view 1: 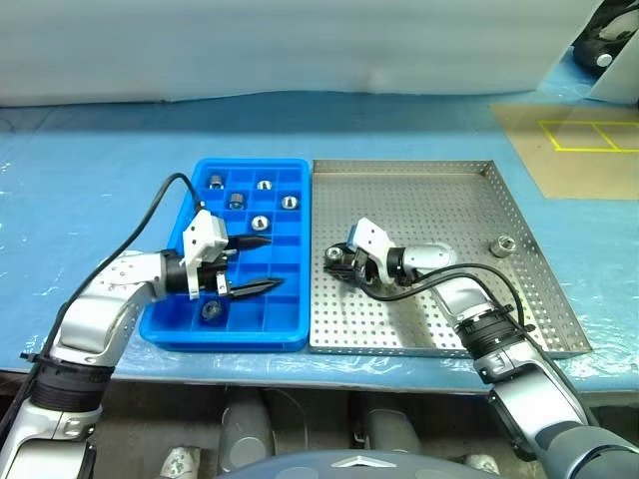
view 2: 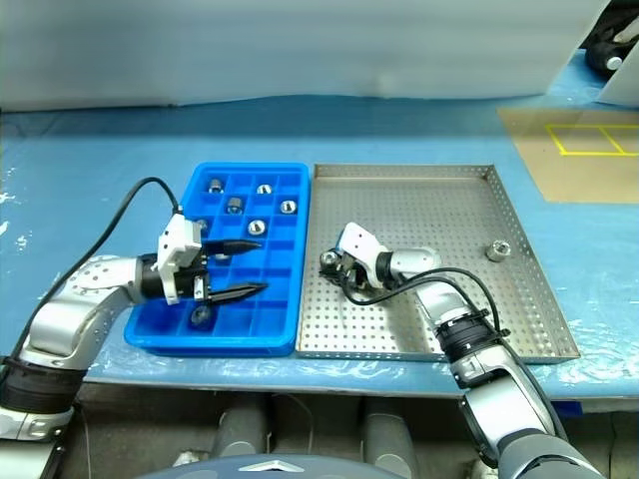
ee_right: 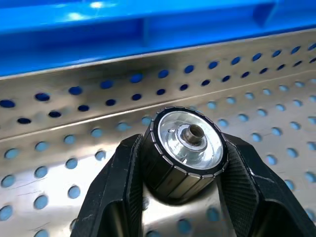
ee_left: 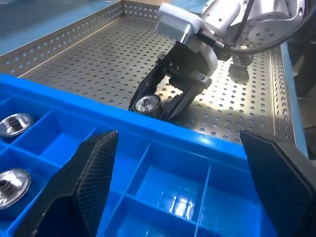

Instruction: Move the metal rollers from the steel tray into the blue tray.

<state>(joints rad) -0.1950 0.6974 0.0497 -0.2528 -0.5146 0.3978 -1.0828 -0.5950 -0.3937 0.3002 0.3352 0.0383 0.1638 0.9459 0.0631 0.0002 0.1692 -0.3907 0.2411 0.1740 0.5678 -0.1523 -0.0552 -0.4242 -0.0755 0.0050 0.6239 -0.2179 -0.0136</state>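
Beside the blue tray (view 1: 292,334), the right tool (ee_right: 183,163) pinches 1 roller (ee_right: 185,148); left tool (view 1: 262,263) spread.

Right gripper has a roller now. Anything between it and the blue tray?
Yes. The right gripper holds its metal roller low in the steel tray, by the side next to the blue tray. That raised steel rim and the blue wall stand between. The open left gripper hangs over the compartments just beyond.
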